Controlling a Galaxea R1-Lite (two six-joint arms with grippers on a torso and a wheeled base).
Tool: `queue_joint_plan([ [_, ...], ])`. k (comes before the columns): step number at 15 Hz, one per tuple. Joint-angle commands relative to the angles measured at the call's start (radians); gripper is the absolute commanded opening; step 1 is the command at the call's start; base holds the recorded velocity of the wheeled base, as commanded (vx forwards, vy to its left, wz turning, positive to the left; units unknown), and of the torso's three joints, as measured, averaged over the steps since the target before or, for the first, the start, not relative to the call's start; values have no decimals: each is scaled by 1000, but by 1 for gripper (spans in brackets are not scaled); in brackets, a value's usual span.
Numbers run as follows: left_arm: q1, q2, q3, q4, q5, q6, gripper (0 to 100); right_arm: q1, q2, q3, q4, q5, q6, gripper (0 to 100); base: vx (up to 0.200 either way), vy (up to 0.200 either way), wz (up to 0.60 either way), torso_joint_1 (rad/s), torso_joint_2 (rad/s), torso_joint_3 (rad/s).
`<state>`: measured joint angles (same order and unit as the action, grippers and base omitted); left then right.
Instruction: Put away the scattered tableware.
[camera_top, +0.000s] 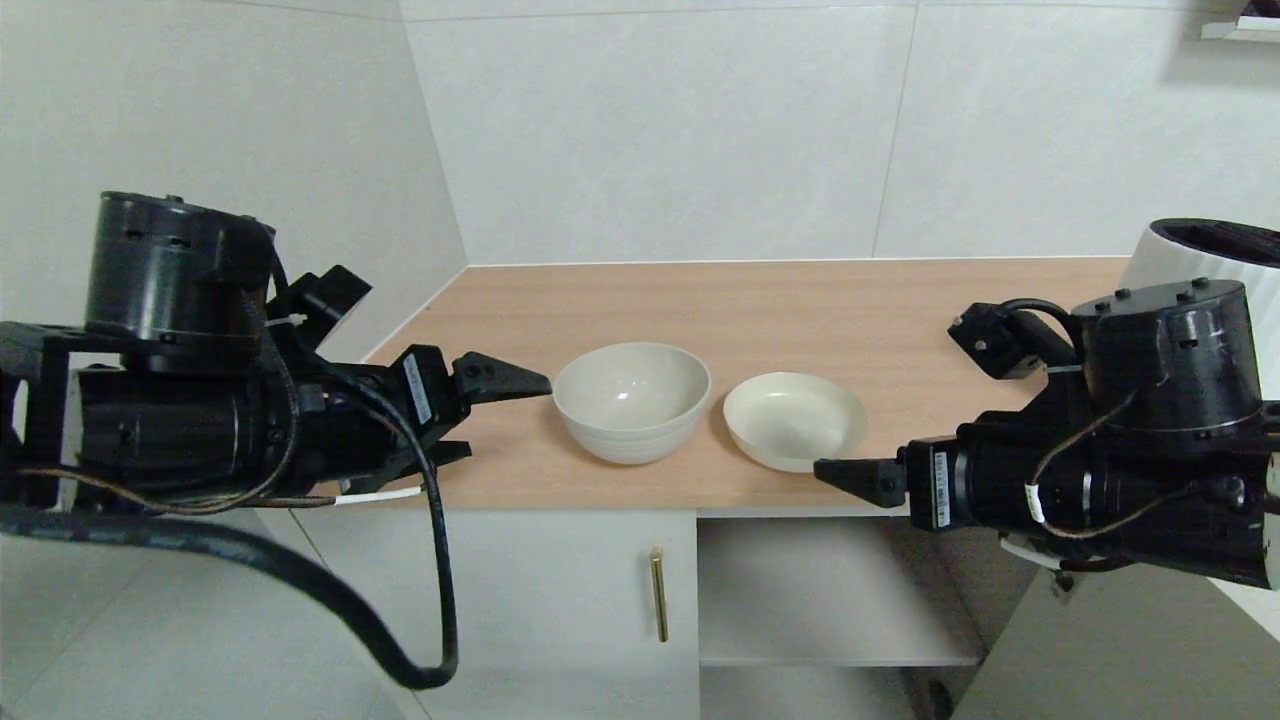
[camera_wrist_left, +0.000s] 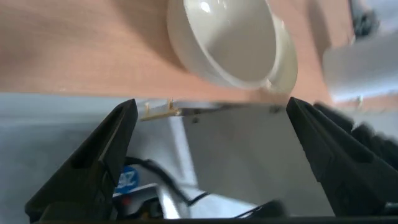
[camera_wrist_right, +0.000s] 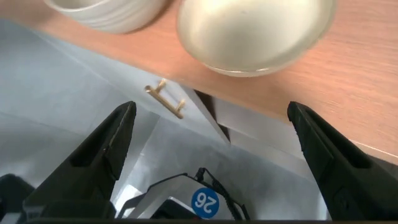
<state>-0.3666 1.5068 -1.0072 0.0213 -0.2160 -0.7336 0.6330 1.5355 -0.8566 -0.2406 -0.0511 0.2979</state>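
Head view, showing left tool (camera_top: 505, 418) gaping wide at left of frame, holding nothing; right tool (camera_wrist_right: 211, 118) likewise spreading wide and empty at lower right. Sitting between them on table (camera_top: 800, 310), mid-frame: deep bowl (camera_top: 632, 400), shallow dish (camera_top: 795, 418) just beside it. Judging task as barely beginning: both pieces waiting for pickup and stowing.
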Motion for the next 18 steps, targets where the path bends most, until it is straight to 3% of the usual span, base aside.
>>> queue_joint_plan([
  [1,0,61,-48,-14,1,-78,100,-1,49,-131,132,-64,75,100,0,0,0,0,0,0],
  [2,0,67,-56,-20,1,-95,100,-1,55,-153,155,-70,99,100,0,0,0,0,0,0],
  [3,0,101,-82,-49,9,-155,100,-9,90,-246,248,-99,213,100,0,0,0,0,0,0],
  [4,0,122,-94,-55,12,-168,100,-32,117,-283,276,-131,239,100,0,0,0,0,0,0],
  [6,0,153,-103,-57,35,-173,100,-62,158,-309,274,-191,242,100,0,0,0,0,0,0],
  [9,-8,208,-125,-66,104,-171,100,-68,173,-314,273,-197,245,100,0,0,0,0,0,0],
  [13,-45,265,-146,-73,102,-167,100,-68,179,-314,273,-197,247,100,0,0,0,0,0,0],
  [18,-49,312,-152,-92,106,-165,100,-68,181,-312,273,-197,247,100,0,0,0,0,0,0],
])
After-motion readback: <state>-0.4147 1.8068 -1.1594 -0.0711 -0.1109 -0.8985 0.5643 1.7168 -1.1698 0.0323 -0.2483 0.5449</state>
